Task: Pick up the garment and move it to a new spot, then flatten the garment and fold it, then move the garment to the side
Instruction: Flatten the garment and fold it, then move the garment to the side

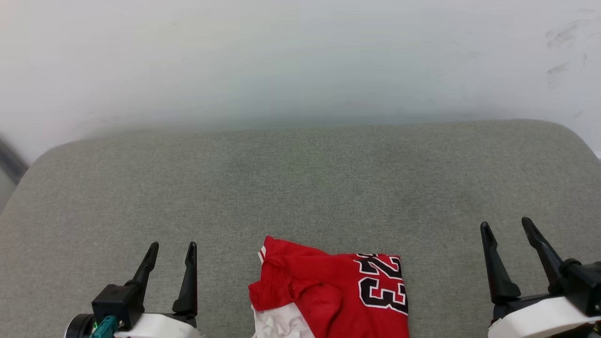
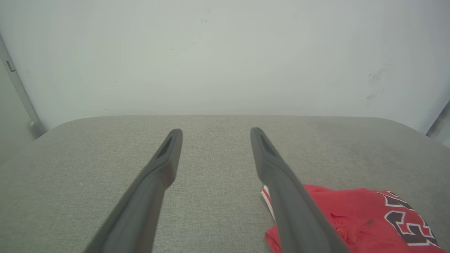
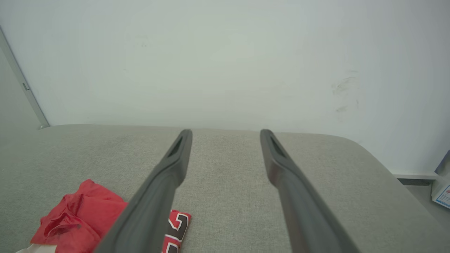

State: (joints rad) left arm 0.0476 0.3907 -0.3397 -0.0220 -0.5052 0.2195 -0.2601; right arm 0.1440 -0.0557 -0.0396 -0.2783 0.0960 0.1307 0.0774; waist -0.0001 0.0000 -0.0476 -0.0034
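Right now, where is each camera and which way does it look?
Head: on the head, looking forward and down at the grey cushion and red garment; left gripper and right gripper show, open.
Left wrist: on that wrist, along its fingers toward the white wall; garment lower right.
Right wrist: likewise, along its own fingers; garment lower left.
All share garment and cushion.

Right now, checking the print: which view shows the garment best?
The head view: the garment shows widest, crumpled, its numerals plain. The left wrist view shows one red side with some numerals; the right wrist view shows a red heap and a numeral scrap.
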